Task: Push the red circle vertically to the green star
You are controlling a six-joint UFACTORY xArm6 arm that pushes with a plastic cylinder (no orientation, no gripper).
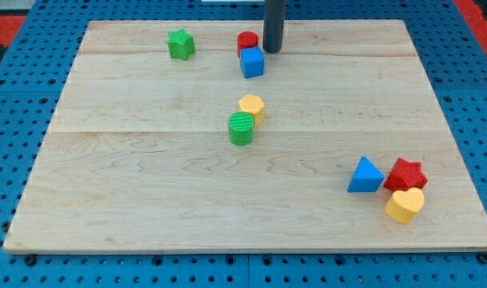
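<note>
The red circle [246, 41] stands near the view's top, just left of centre, touching the blue cube [253, 62] below it. The green star [180, 44] lies to its left, apart from it. My tip [273, 50] is the lower end of the dark rod, just right of the red circle and above-right of the blue cube, close to both.
A yellow hexagon [252, 107] and a green cylinder [241, 128] touch at the board's middle. A blue triangle [365, 176], a red star [406, 174] and a yellow heart [405, 206] cluster at the lower right. The wooden board [147, 200] lies on a blue pegboard.
</note>
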